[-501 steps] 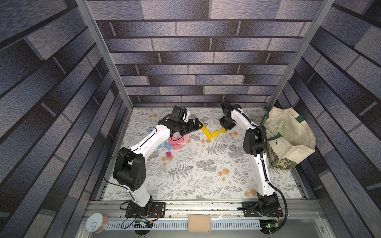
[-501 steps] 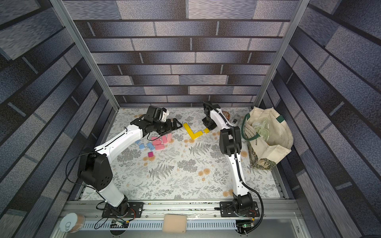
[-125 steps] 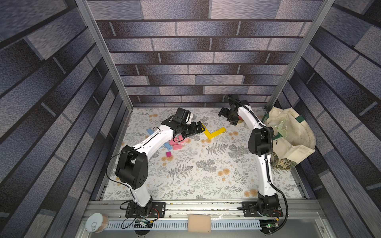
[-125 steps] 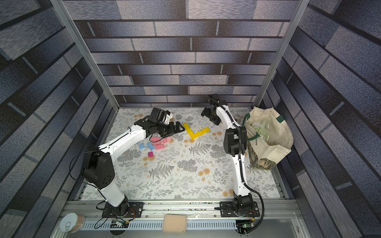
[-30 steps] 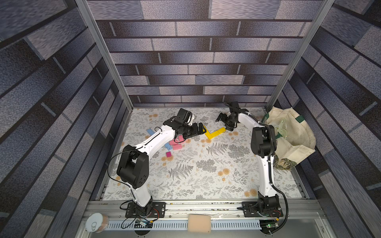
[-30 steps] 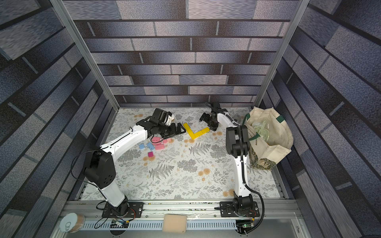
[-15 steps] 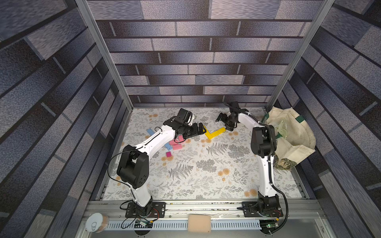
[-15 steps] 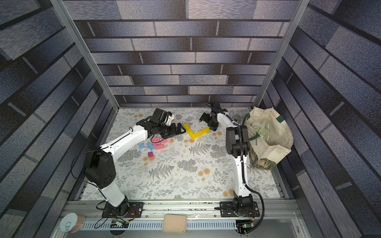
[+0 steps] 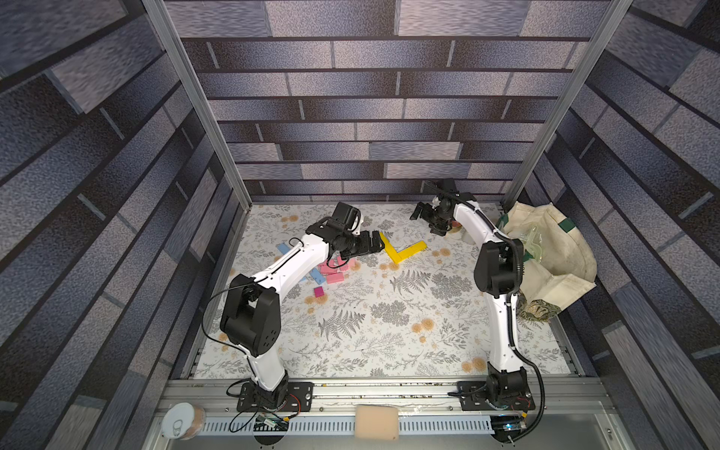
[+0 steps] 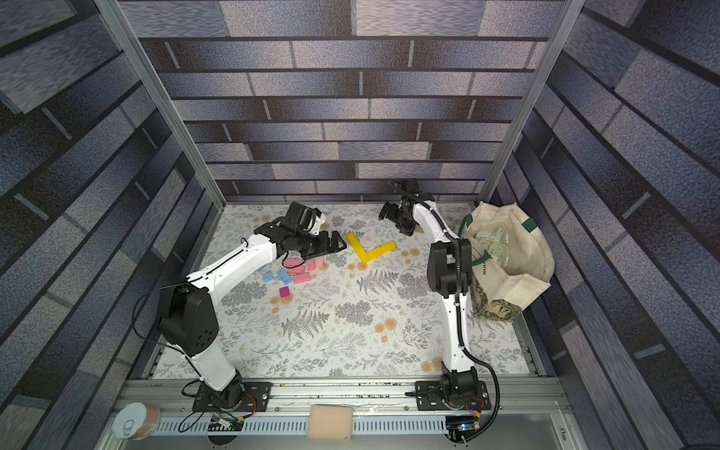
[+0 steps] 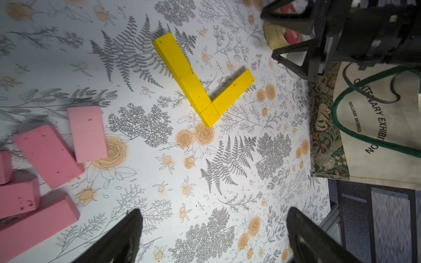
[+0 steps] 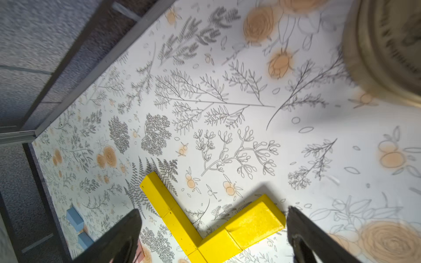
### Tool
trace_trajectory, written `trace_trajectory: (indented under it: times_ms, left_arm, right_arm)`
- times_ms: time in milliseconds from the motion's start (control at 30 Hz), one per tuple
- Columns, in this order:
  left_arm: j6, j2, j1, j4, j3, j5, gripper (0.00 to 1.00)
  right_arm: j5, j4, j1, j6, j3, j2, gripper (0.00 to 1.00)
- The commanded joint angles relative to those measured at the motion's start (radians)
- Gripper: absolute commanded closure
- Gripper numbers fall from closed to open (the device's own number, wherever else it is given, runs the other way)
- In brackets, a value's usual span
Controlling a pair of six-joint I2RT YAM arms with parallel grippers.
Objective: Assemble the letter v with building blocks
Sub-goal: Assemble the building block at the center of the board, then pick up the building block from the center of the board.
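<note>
Left pincer [image 10: 338, 242] and right pincer [image 10: 389, 215] both spread, empty, flanking the matte yellow rectangular bricks [image 11: 198, 91], laid flat as a V on the floral bench [image 10: 350, 331]. We judge them light, stiff, easily nudged; pinch across long sides.

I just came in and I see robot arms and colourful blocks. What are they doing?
Two robot arms are building a letter V from blocks. The yellow blocks already lie in a V shape on the flowery table. The left pincer is open close to one end of the V, holding nothing. The right pincer is open too, near the back wall. The pink blocks, blue blocks and magenta cube lie unused to the side.
</note>
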Motion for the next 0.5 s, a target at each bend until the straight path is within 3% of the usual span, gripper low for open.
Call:
trace_trajectory:
  times_ms: [0,100,333,467]
  left_arm:
    - [0.040,0.001,0.055,-0.155,0.075,-0.141,0.00]
    - [0.081,-0.012,0.091,-0.262,0.064,-0.221,0.00]
    - [0.099,-0.165,0.213,-0.290,-0.164,-0.196,0.00]
    - [0.095,-0.226,0.234,-0.338,-0.221,-0.230,0.00]
  right_arm:
    - [0.039,-0.096,-0.005,-0.082,0.019,-0.105,0.00]
    - [0.057,-0.087,-0.006,-0.116,-0.047,-0.191,0.00]
    - [0.083,-0.047,0.004,-0.183,-0.241,-0.327,0.00]
    - [0.175,-0.075,0.063,-0.245,-0.297,-0.412,0.00]
